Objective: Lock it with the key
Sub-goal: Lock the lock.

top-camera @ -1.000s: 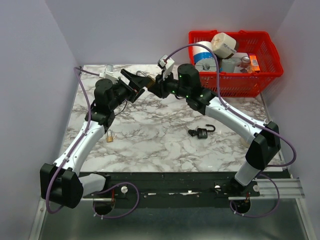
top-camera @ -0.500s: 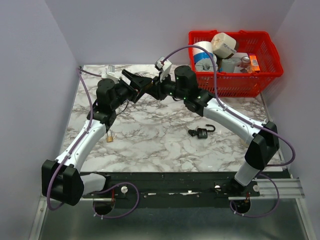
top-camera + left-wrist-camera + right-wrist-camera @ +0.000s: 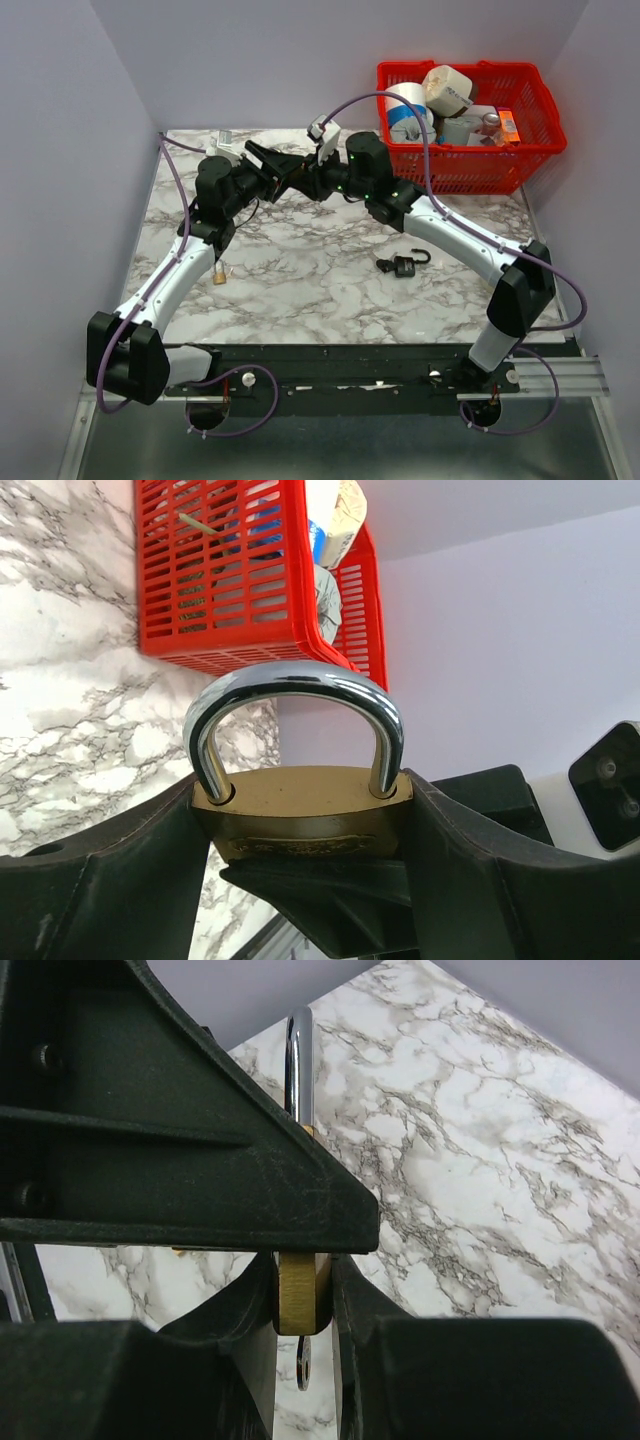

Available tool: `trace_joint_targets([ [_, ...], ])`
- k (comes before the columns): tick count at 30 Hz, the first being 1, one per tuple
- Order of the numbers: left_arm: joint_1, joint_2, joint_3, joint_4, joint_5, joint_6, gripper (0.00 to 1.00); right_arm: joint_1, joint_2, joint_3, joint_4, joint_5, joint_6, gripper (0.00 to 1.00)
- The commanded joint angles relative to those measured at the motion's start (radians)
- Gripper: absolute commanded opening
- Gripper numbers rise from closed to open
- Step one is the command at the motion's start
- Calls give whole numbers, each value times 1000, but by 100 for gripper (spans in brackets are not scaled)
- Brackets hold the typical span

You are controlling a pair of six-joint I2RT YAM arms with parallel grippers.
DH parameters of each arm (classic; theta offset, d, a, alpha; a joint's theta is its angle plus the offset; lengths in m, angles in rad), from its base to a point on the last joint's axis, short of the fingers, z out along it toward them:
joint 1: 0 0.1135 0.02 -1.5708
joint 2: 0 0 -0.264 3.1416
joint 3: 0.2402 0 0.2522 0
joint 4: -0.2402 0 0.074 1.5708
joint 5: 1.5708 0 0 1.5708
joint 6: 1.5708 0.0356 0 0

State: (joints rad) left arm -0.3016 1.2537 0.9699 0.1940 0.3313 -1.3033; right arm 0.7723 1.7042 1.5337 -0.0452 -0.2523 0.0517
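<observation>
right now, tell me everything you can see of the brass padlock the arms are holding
The brass padlock has a squat yellow metal body and a shiny steel shackle, both legs seated, so closed. It is held above the table: the jaws of the left gripper press its sides, the right gripper pinches its flat faces.

Left arm [image 3: 168, 285], right arm [image 3: 452, 236]: white link shells, black joint housings. Purple cable [image 3: 380, 94] loops along each. Green LEDs [image 3: 374, 185] lit on right arm. White camera [image 3: 322, 135] on right wrist. Fingers [image 3: 200, 1170] matte black, wedge-shaped, scuffed.
</observation>
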Motion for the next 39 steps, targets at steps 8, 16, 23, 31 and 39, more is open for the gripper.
trace_joint_targets([
  [8,19,-10,-11,9,46,36,11,2,-37,26,61,-22,-35,63],
  [16,50,-54,-34,-4,112,82,5,-74,-129,-24,-106,-226,-157,73],
  [23,52,-60,-36,-11,94,81,5,-74,-117,-26,-194,-315,-207,59],
  [31,52,-59,-25,-24,89,75,5,-70,-55,0,-205,-283,-173,49],
  [39,50,-62,-27,-36,92,73,5,-70,-17,37,-188,-269,-165,45],
])
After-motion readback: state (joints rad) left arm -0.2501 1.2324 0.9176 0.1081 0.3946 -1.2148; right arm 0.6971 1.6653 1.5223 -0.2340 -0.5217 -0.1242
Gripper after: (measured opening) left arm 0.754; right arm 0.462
